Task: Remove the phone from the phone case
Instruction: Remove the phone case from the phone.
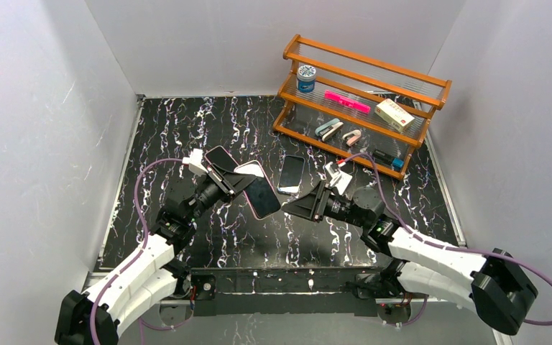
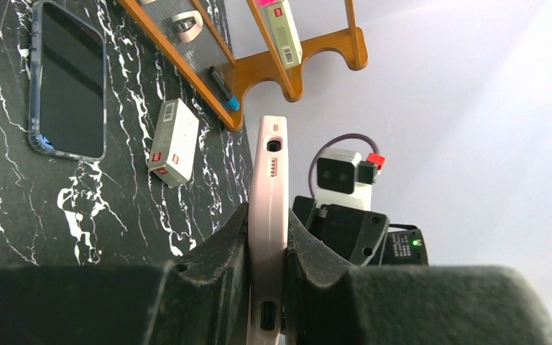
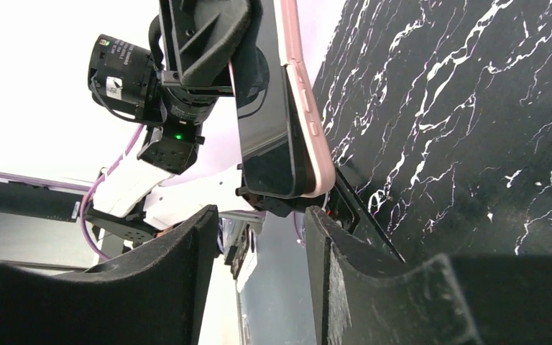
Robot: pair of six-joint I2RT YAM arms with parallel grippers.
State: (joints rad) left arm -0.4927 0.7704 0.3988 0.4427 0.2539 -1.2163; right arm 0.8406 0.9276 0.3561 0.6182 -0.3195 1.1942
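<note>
1. The phone [image 1: 262, 195], dark glossy glass in a smooth pink, round-cornered phone case [image 2: 267, 165], hung tilted above the table at mid-frame in the top view.
2. The left gripper [image 1: 224, 180] clenched the phone case front and back.
3. The right gripper [image 3: 259, 223] gaped, with its foam-textured fingers apart just below the phone's lower corner.
4. A second phone [image 1: 290, 174] in a clear cover lay flat just to the right.
5. At the upper right, a slatted wooden rack [image 1: 431, 108] held a tin [image 1: 306, 77] and staplers [image 1: 328, 130].
6. The black, white-veined table [image 1: 165, 136] stretched widest toward the left wall [image 1: 43, 144].
</note>
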